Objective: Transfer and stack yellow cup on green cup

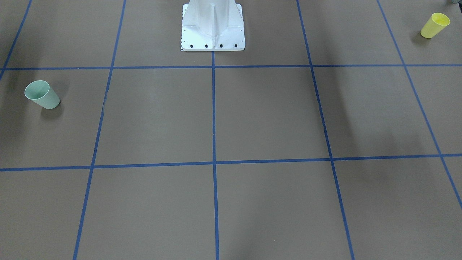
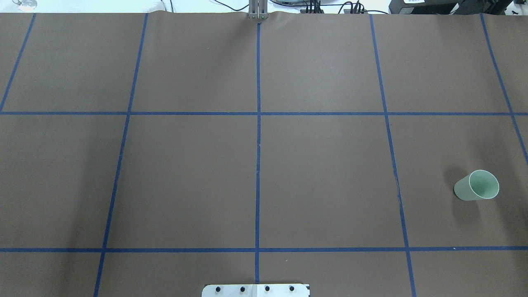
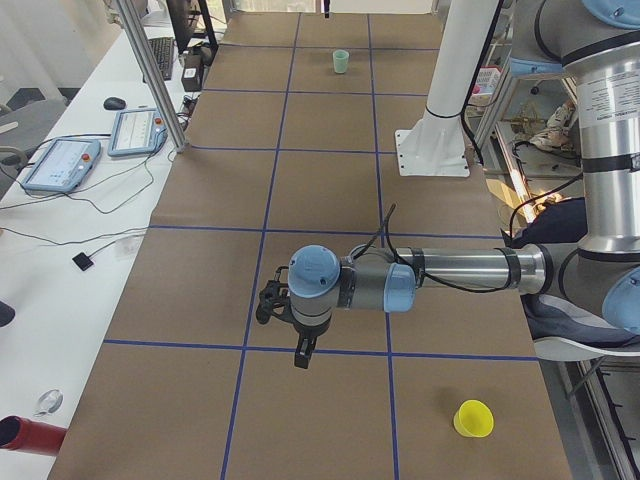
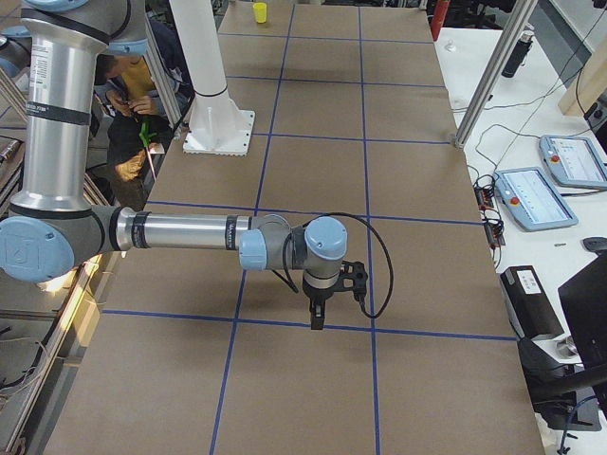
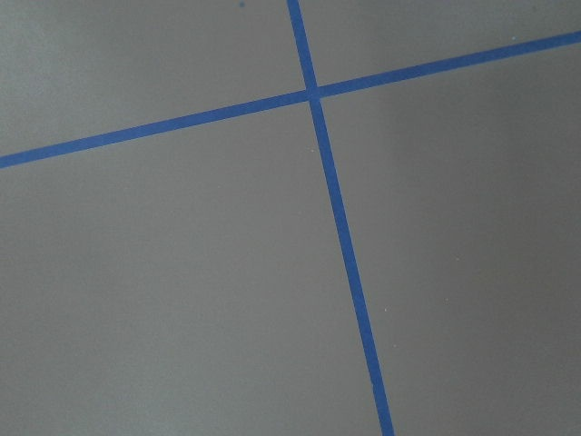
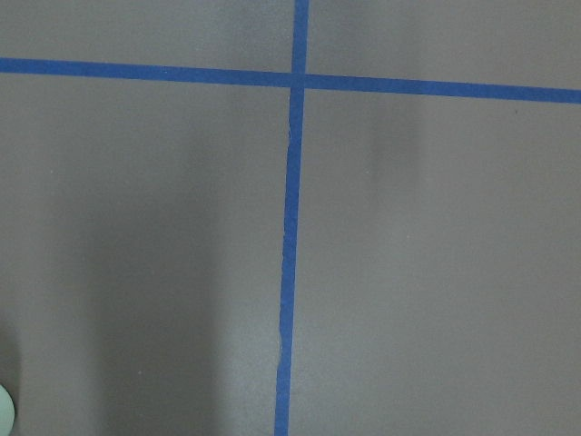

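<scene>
The yellow cup point(image 1: 435, 25) stands upright near the table's corner on my left side; it also shows in the exterior left view point(image 3: 473, 419) and, far off, in the exterior right view point(image 4: 259, 12). It is outside the overhead view. The green cup point(image 1: 42, 94) stands upright on my right side point(image 2: 477, 185) point(image 3: 341, 61). My left gripper point(image 3: 300, 360) hangs above the table, apart from the yellow cup. My right gripper point(image 4: 316, 322) hangs above the table, not far from the green cup. Both grippers show only in side views, so I cannot tell if they are open or shut.
The white robot pedestal point(image 1: 213, 32) stands at the table's middle edge point(image 2: 255, 290). Blue tape lines grid the brown table point(image 2: 258, 165). Metal posts point(image 3: 150, 75) point(image 4: 493, 76) and control tablets point(image 3: 60, 163) point(image 4: 531, 194) flank the operators' side. A person point(image 4: 133, 95) sits behind the robot.
</scene>
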Controlling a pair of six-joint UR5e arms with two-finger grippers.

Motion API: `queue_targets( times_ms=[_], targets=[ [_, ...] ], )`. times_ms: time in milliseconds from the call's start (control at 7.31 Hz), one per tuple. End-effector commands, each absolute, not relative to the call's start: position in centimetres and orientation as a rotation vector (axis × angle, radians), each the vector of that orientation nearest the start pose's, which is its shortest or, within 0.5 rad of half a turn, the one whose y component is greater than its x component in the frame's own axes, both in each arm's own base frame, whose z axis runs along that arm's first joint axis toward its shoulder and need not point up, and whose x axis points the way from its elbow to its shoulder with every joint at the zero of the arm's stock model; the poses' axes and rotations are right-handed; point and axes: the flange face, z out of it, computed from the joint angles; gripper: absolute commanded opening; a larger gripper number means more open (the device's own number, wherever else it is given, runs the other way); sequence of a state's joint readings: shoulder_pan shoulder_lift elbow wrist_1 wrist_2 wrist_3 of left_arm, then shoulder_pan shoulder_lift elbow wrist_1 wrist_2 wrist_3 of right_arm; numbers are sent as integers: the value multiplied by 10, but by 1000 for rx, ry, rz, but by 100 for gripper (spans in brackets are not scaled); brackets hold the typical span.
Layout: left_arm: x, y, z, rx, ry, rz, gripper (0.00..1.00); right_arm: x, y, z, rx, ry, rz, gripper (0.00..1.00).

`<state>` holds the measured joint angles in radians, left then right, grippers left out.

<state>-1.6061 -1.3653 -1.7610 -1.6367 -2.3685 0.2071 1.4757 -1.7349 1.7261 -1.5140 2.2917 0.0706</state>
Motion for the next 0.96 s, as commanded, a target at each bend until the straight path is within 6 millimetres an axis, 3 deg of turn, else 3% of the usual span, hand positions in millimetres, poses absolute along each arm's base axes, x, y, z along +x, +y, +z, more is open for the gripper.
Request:
queue_targets(
  times_ms=[0, 410, 684, 821],
  targets=[
    [-73, -407, 647, 145, 787, 190, 100, 27, -430, 655, -15, -722, -39, 100],
    [-73, -406, 644, 149, 785, 191, 100, 27, -430, 655, -14, -724, -41, 100],
    [-74, -411, 632, 198, 779, 205, 100, 27, -430, 655, -14, -722, -41, 100],
    [-75, -428, 611, 310, 758, 253, 100, 27, -430, 655, -12, -724, -40, 100]
  ],
)
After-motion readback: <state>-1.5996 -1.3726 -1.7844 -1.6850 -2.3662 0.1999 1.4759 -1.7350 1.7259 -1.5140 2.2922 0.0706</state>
